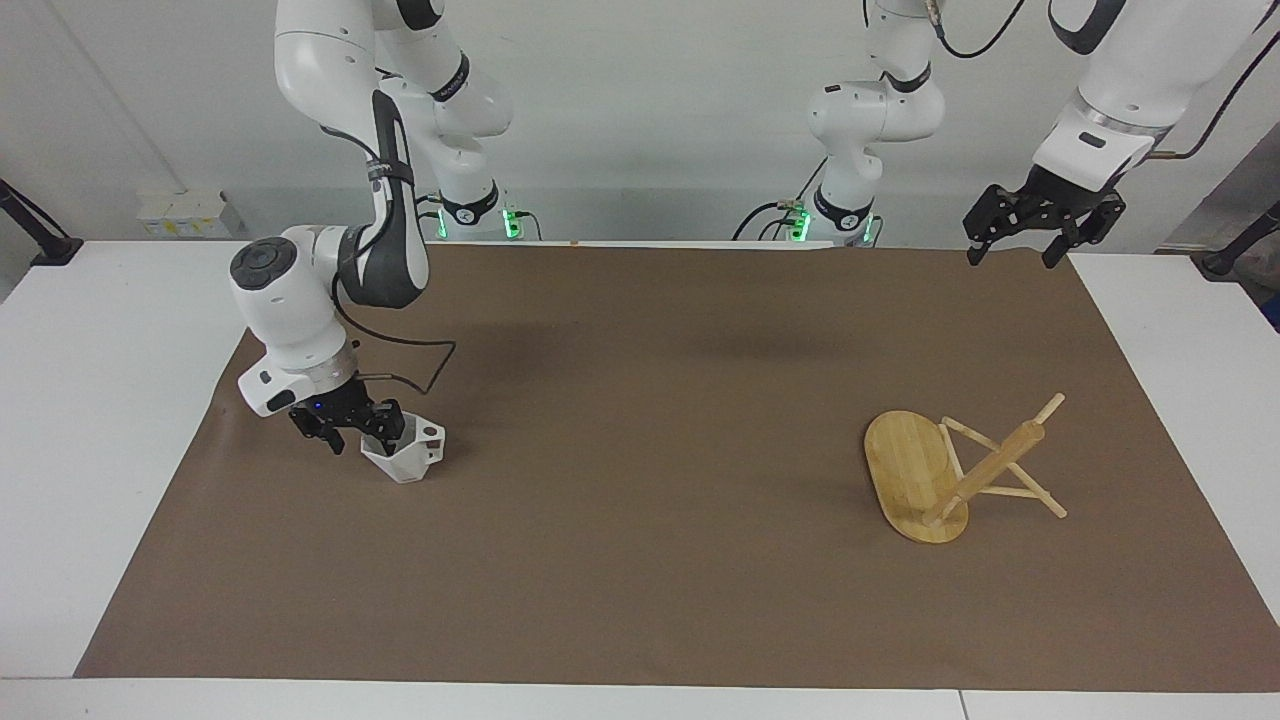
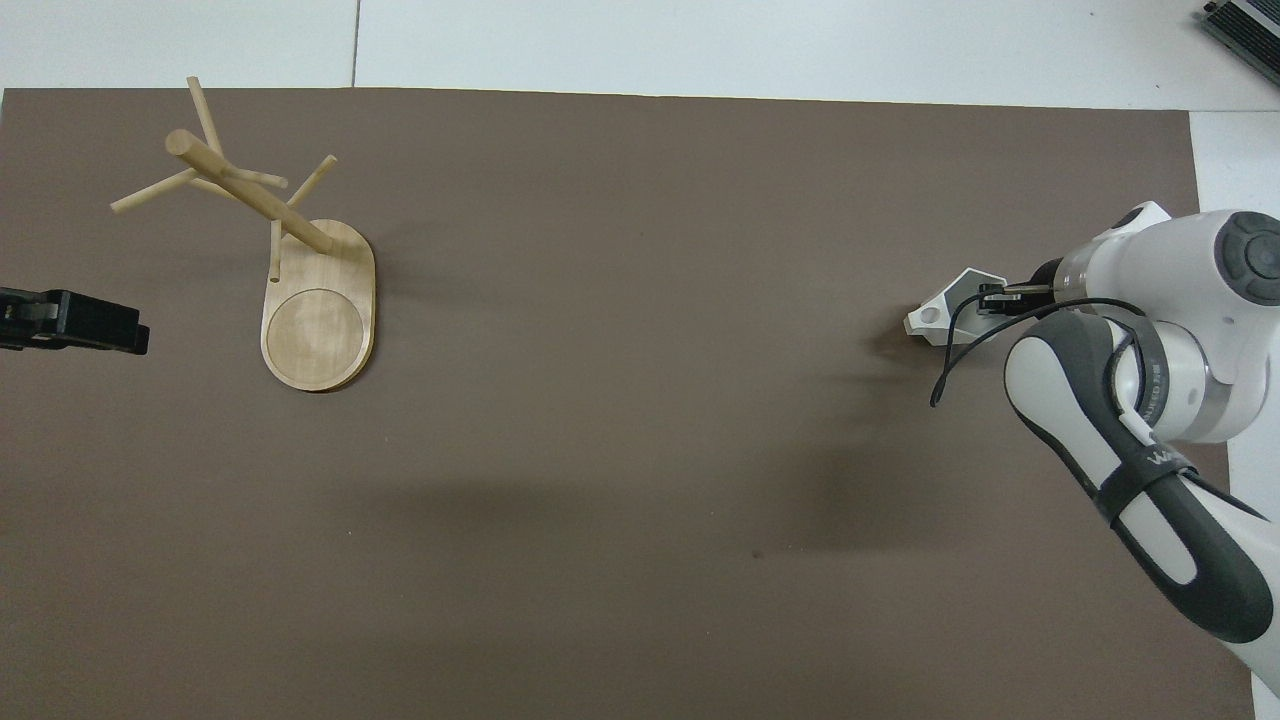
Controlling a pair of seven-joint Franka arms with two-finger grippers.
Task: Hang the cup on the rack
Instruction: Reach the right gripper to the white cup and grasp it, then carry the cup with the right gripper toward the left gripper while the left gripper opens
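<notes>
The white faceted cup (image 1: 405, 453) sits upright on the brown mat at the right arm's end of the table, its pierced handle pointing toward the table's middle; it also shows in the overhead view (image 2: 945, 312). My right gripper (image 1: 352, 430) is low at the cup with its fingers apart, one finger (image 1: 385, 428) inside the rim and the other outside it. The bamboo rack (image 1: 950, 470) stands on its oval base toward the left arm's end, its pegs bare. My left gripper (image 1: 1040, 218) waits, open and empty, high over the left arm's end of the mat.
A brown mat (image 1: 640, 420) covers most of the white table. Between the cup and the rack (image 2: 300, 260) there is only bare mat. The right arm's elbow and cable (image 2: 1120, 430) hang over the mat nearer to the robots than the cup.
</notes>
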